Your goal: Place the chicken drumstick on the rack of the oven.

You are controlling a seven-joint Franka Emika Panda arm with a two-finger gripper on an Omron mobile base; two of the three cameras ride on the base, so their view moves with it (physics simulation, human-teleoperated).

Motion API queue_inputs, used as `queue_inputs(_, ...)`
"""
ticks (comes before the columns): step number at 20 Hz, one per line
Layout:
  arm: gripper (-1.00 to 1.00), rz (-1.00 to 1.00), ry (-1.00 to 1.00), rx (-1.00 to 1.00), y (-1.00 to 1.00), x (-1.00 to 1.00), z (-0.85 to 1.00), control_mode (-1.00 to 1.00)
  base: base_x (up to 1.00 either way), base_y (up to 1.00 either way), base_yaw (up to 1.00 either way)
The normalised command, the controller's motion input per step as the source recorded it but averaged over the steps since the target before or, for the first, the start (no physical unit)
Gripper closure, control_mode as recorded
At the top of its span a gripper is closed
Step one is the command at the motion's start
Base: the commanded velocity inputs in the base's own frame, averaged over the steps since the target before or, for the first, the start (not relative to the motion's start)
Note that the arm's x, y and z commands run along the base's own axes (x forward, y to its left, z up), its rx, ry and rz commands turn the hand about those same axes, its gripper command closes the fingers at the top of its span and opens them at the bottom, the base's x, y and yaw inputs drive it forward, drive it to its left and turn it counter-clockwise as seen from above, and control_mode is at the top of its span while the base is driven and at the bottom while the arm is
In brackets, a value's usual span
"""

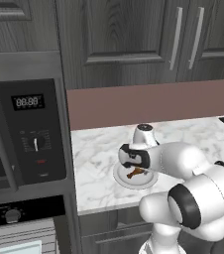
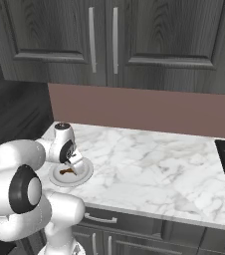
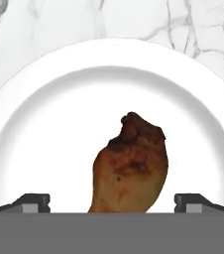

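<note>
Marble counter [image 2: 149, 169] under dark cabinets [image 2: 109, 40], oven [image 1: 20, 223] lower left. Chicken drumstick [image 3: 130, 168] lies on plate [image 3: 44, 129]; gripper [image 3: 111, 202] spread wide just above, fingers either side, gripping nothing.

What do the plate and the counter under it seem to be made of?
The plate looks like glazed ceramic: plain pale surface with a smooth raised rim, though plastic is possible. The counter looks like polished marble: white with grey veining, perhaps an imitation.
</note>
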Motion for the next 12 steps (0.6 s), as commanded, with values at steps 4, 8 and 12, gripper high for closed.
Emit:
queue_inputs(4,-1.00,-0.02,0.08,0.00,-0.03,0.00,-0.28,-1.00,0.00,0.00,0.00)
queue_inputs(8,-1.00,-0.02,0.01,0.00,0.00,0.00,-0.25,-1.00,0.00,0.00,0.00)
queue_inputs(12,1.00,-0.02,0.00,0.00,0.00,0.00,-0.25,-1.00,0.00,0.00,0.00)
